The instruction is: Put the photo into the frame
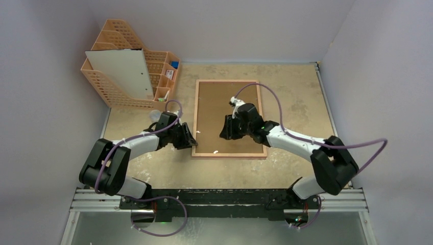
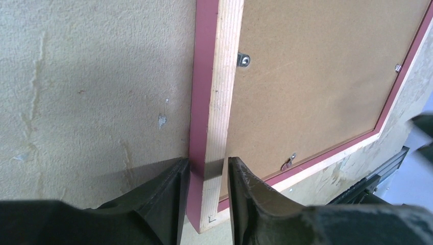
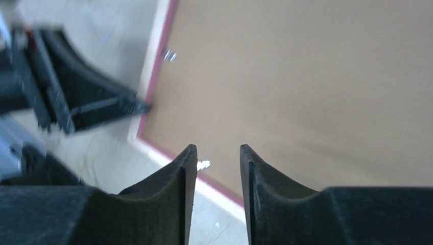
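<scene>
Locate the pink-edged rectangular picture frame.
Top view: the frame lies face-down mid-table, right of the orange mesh rack, the left gripper straddling its left rail.

Orange mesh file rack (image 1: 104, 87)

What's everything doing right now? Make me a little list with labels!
frame: lying back side up on the table
backing board: brown, sitting inside the frame
photo: not in view
left gripper: one finger on each side of the frame's left rail, close to its near corner; can't tell if it is squeezing
right gripper: open and empty, above the backing board
file rack: orange mesh, at the far left of the table
</scene>
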You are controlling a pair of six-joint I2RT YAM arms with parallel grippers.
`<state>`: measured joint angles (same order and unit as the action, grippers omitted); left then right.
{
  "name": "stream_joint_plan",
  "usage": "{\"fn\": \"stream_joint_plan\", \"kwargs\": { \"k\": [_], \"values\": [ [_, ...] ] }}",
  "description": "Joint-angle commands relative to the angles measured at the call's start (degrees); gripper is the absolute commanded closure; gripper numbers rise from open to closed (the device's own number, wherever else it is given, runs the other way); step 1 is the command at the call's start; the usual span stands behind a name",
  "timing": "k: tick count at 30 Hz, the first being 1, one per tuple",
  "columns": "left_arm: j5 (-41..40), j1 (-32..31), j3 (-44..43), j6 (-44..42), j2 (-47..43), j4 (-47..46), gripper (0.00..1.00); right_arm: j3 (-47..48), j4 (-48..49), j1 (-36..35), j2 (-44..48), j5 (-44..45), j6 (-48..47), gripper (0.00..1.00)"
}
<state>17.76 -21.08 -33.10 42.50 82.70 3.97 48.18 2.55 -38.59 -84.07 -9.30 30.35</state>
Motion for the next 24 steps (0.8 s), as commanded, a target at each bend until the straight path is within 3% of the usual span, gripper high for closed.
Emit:
{"fn": "stream_joint_plan", "kwargs": {
  "k": [1, 5, 8, 11, 18, 24],
  "values": [
    [-5.51, -0.01, 1.55, -0.85, -0.06, 5.19, 0.61, 2.24, -7.49, 9.65, 1.52, 17.23, 5.27, 0.59],
    [-5.84, -0.01, -0.35, -0.93, -0.04, 5.45, 0.54, 3.3, -11.97, 18.95, -0.85, 21.44, 4.12, 0.54],
    [-6.49, -0.01, -3.32, -1.63, 0.82, 5.36, 0.49, 3.83, -13.56, 20.99, -2.05, 27.04, 4.24, 0.32],
    [-9.21, -0.01, -6.17, -2.51, 3.22, 6.0, 0.41, 3.31, -13.57, 22.07, -2.94, 29.32, 4.56, 0.22],
    [-9.65, -0.01, -12.05, -4.09, 8.91, 4.57, 0.38, 1.65, -10.6, 23.16, -6.33, 19.86, 3.3, 0.22],
    [-4.51, -0.01, -15.69, -4.44, 12.27, 1.99, 0.38, -0.2, -8.19, 23.46, -7.32, 11.06, 3.12, 0.31]
  ]
}}
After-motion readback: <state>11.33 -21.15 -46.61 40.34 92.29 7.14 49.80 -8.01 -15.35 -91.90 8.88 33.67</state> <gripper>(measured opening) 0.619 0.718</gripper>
